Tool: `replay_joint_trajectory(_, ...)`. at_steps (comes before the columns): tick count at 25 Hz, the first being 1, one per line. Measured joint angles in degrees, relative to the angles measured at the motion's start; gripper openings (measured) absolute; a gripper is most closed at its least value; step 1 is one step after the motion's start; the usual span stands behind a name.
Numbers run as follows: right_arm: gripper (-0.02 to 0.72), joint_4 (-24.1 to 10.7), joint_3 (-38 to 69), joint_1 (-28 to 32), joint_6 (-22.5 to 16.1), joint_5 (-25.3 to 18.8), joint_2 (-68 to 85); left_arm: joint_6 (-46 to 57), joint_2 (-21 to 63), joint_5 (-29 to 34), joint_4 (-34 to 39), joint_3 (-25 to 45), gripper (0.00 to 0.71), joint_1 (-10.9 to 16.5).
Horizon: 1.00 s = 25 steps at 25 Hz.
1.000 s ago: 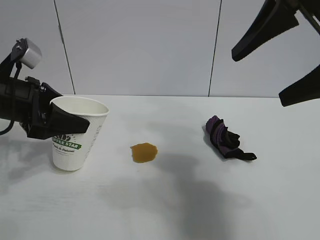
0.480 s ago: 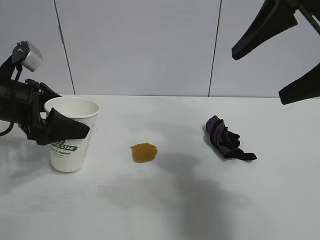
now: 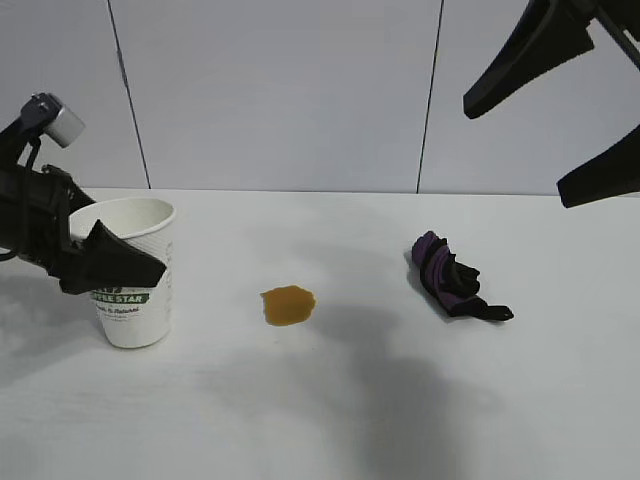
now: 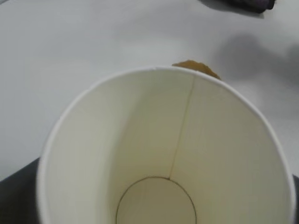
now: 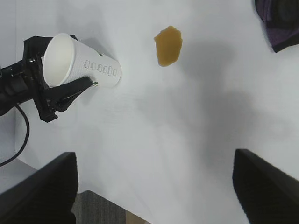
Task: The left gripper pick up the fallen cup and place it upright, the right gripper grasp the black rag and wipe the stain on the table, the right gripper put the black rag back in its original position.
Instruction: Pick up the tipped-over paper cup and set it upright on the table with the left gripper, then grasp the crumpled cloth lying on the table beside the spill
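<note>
The cup (image 3: 133, 285) stands upright on the table (image 3: 330, 400), apparently dry there.

Dimpled white paper cup (image 3: 130, 285); soft black cloth rag (image 3: 452, 277); matt white table (image 3: 330, 400).

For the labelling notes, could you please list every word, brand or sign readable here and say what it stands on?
"...FEE STAR": on a green banner on the cup; the first letters are hidden behind the left gripper.
One line of small script below the banner on the cup: too small to read.
A row of small marks on the cup's side in the right wrist view: dimples, not text.
Rag, stain, table: no text.
</note>
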<state>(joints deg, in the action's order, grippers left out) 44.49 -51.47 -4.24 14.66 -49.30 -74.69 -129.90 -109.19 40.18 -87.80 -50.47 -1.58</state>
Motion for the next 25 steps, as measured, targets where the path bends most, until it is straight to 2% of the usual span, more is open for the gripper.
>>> replay_joint_trajectory(10, 0.622, 0.00, 0.00, 0.00, 0.00, 0.76, 0.00, 16.12, 5.59, -2.71, 15.67, 0.00, 0.666, 0.00)
replay_joint_trajectory(18, 0.622, 0.00, 0.00, 0.00, 0.00, 0.81, 0.00, 41.19, 11.97, -3.53, 37.39, 0.05, 0.666, 0.00)
replay_joint_trajectory(21, 0.622, 0.00, 0.00, 0.00, 0.00, 0.81, 0.00, 52.08, 15.90, -1.15, 42.47, 0.10, 0.665, 0.00)
replay_joint_trajectory(25, 0.622, 0.00, 0.00, 0.00, 0.00, 0.81, 0.00, 66.54, 22.68, 2.36, 45.12, 0.22, 0.665, 0.00)
